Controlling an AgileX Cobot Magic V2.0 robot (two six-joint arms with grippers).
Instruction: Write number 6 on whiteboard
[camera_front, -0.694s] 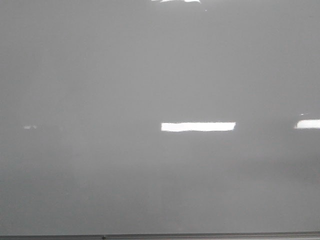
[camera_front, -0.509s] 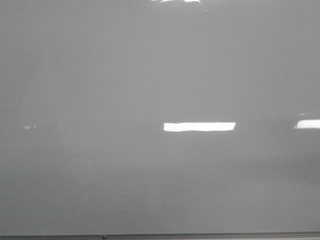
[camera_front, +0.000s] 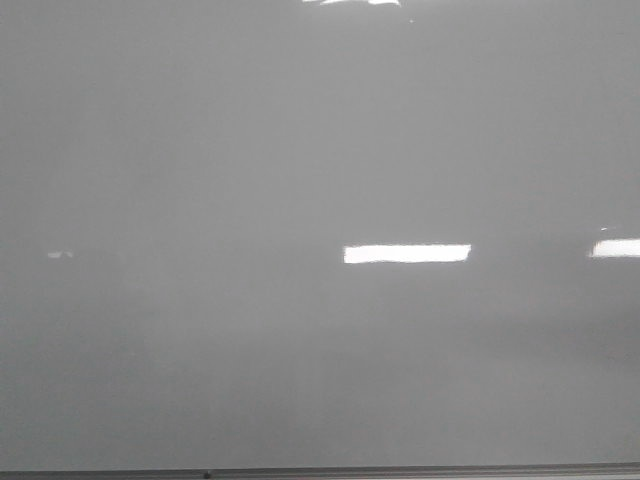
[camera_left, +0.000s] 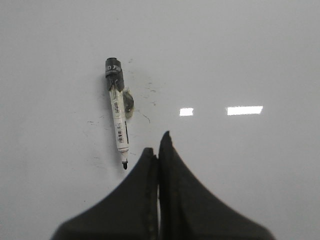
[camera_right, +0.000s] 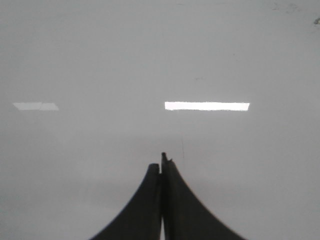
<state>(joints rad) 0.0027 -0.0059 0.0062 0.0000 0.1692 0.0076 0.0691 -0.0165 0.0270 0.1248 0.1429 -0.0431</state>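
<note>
The whiteboard (camera_front: 300, 150) is a glossy grey-white surface that fills the front view; no drawn number 6 shows on it, and neither gripper appears there. In the left wrist view a white marker (camera_left: 119, 120) with a black end and a bare black tip rests on the board (camera_left: 240, 50), among faint smudges. My left gripper (camera_left: 157, 145) is shut and empty, just beside the marker's tip and apart from it. My right gripper (camera_right: 162, 160) is shut and empty over bare board (camera_right: 100, 60). A faint thin line (camera_right: 182, 146) runs just beyond it.
A thin dark frame edge (camera_front: 320, 472) runs along the bottom of the board. Bright rectangular light reflections (camera_front: 407, 254) lie on the surface in all views.
In the front view the left end of the middle bright reflection has shortened toward the right. Nothing else has visibly moved.
</note>
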